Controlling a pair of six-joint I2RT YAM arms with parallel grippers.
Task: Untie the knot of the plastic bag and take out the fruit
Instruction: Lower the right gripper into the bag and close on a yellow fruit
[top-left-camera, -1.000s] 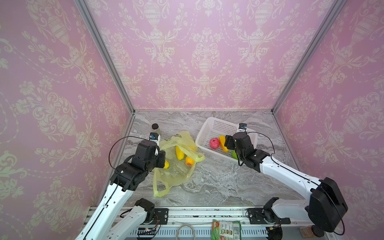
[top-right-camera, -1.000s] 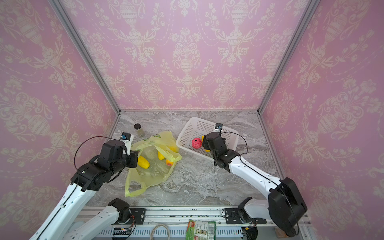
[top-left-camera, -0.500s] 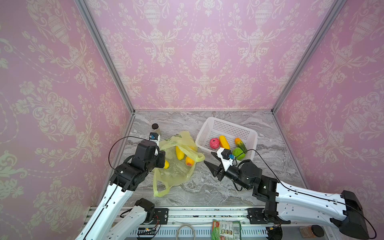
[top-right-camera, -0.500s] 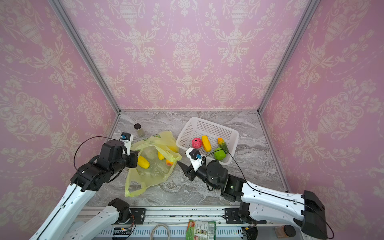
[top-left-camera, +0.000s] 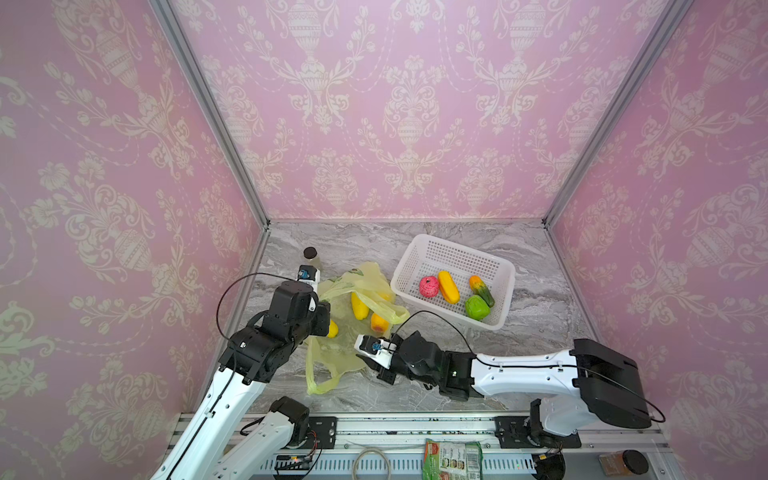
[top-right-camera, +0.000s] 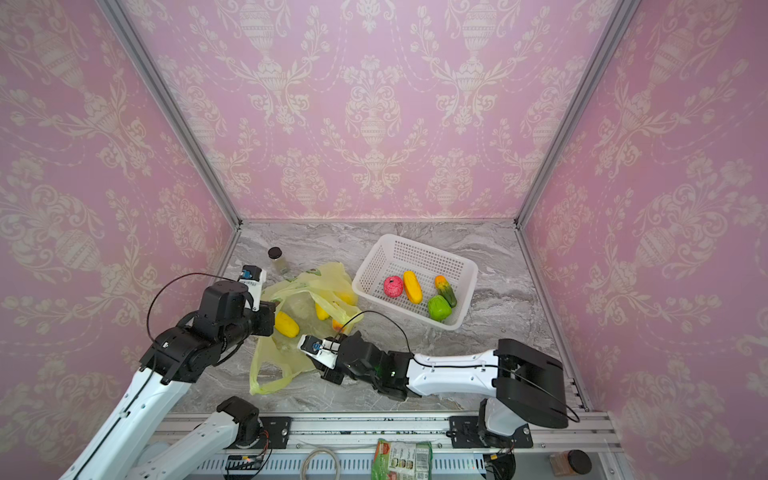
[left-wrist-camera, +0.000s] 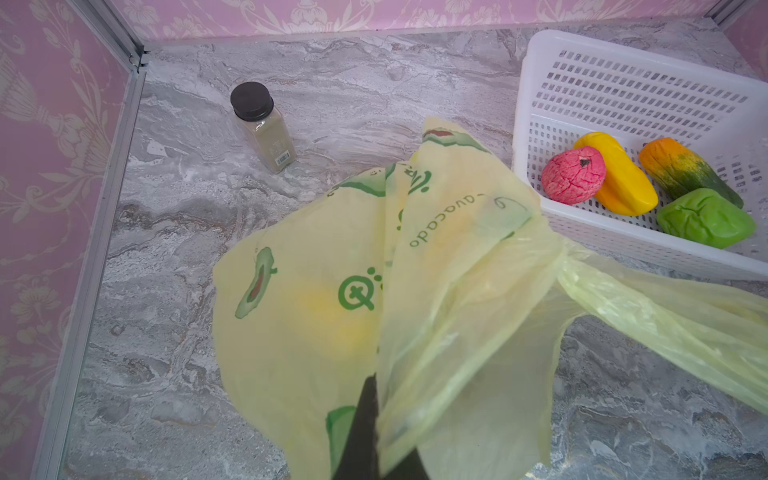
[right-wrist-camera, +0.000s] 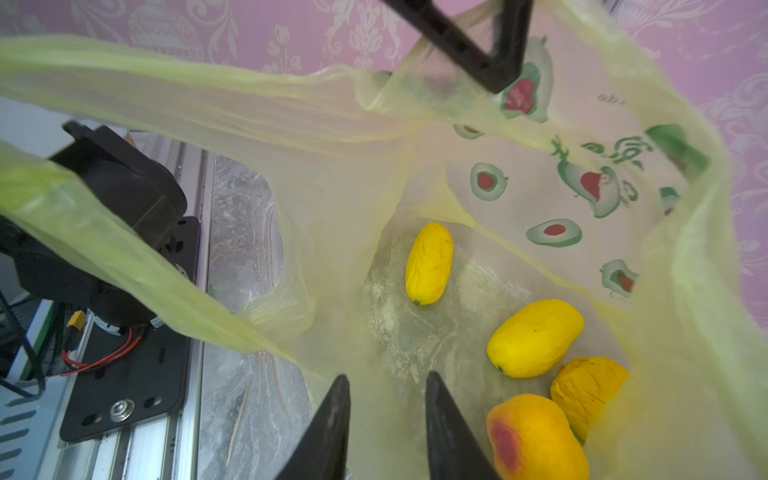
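Left hand: my left hand is clenched on the rim of the thin, translucent yellow-green plastic bag with avocado prints, holding that edge up off the counter.
Right hand: my right hand is released. Its two black fingers are parted by a narrow gap with nothing between them. It points into the bag's open mouth, well above the film.
Closest fruit: an orange-yellow round fruit with a red blush lies inside the bag just beside my right fingers, touching a wrinkled orange-yellow fruit.
Further in: a smooth yellow oval fruit sits next to those two. A slim yellow oblong fruit lies apart from them, deeper in the bag.
Bag: it lies on the left half of the grey marbled counter, mouth toward my right arm. One loose handle loop trails flat on the near side.
Basket: a white perforated plastic basket stands just beside the bag, on the right in both top views.
In the basket: a pink bumpy ball, a yellow oblong piece touching it, a green-orange piece and a green pepper.
Bottle: a small clear bottle with a black cap stands upright behind the bag, near the left wall.
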